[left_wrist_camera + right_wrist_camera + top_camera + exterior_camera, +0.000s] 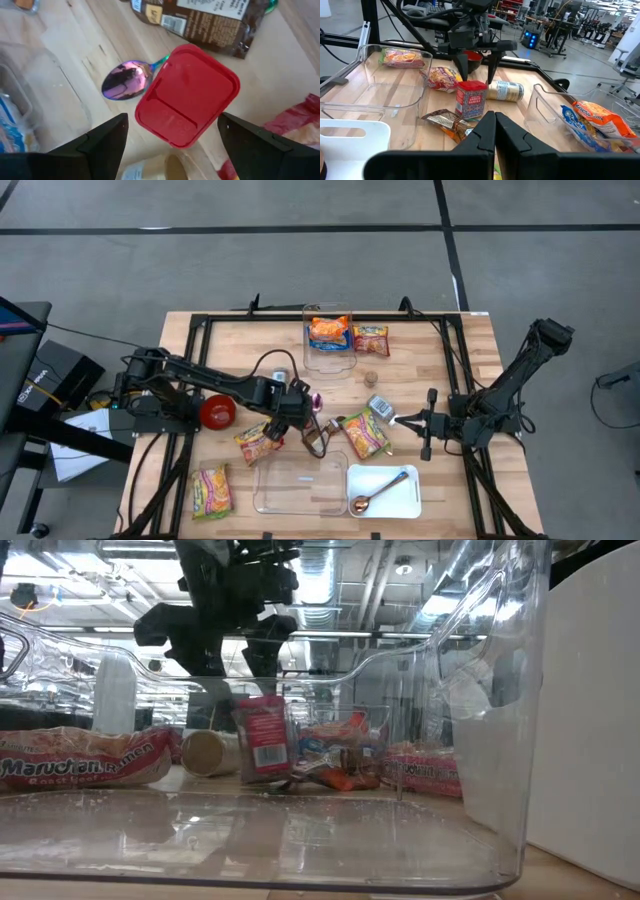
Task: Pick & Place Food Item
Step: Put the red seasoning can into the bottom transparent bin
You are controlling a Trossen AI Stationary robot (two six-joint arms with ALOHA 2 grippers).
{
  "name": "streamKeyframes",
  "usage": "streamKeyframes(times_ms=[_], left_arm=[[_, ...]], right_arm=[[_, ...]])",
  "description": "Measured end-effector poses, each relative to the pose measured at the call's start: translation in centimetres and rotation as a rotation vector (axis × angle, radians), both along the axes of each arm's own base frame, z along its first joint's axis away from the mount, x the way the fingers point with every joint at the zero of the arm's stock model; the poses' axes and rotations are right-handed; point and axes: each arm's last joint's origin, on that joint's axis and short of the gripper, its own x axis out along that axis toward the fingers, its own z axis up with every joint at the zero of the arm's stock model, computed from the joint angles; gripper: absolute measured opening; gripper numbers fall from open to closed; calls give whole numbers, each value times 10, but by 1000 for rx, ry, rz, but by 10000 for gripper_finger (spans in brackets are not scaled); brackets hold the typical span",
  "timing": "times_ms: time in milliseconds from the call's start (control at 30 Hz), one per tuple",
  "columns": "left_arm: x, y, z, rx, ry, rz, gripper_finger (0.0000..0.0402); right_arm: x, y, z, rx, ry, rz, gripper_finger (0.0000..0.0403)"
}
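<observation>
Canister (471, 99) with red lid stands upright beneath the wide-open left claw (475, 67); right claw (405, 420) shut.

Overhead view straight down, low view through clear bin (480, 740), left wrist near red container (187, 95)

Grey concrete floor (250, 270) with dark seam lines around the wooden table (470, 330). Workshop room behind: ceiling strip lights (330, 585), other workstations (560, 30), cables. White panel (590, 710) at the table edge.
</observation>
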Motion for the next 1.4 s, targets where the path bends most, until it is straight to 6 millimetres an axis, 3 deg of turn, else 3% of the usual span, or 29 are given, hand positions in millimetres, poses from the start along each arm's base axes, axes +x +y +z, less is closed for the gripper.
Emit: streamKeyframes(times_ms=[533,1167,1400], left_arm=[[2,-5,2,75,7,-192,301],[3,-10,3,63,2,-287,301],[11,-10,-16,57,47,-294,301]], right_arm=[[0,1,0,12,6,23,0],[0,0,-2,12,15,20,0],[0,0,-2,11,17,21,0]])
